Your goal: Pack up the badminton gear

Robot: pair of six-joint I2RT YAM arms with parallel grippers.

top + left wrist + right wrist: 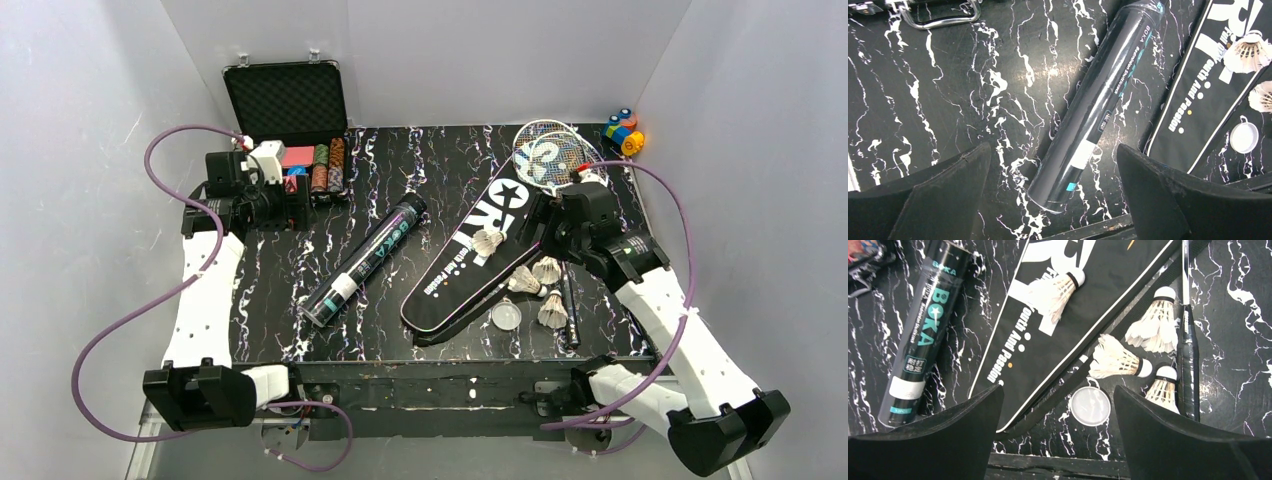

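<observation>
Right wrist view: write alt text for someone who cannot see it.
An open hand hangs above a black bag with one shuttlecock lying on it. Three more shuttlecocks, a round lid and a racket handle lie right of the bag; a dark tube lies left.

Even, bright overhead light in all 3 views; shadows are soft. A pale sheen runs along the tube [1098, 100]. In both wrist views the near jaws sit dark, slightly soft.
</observation>
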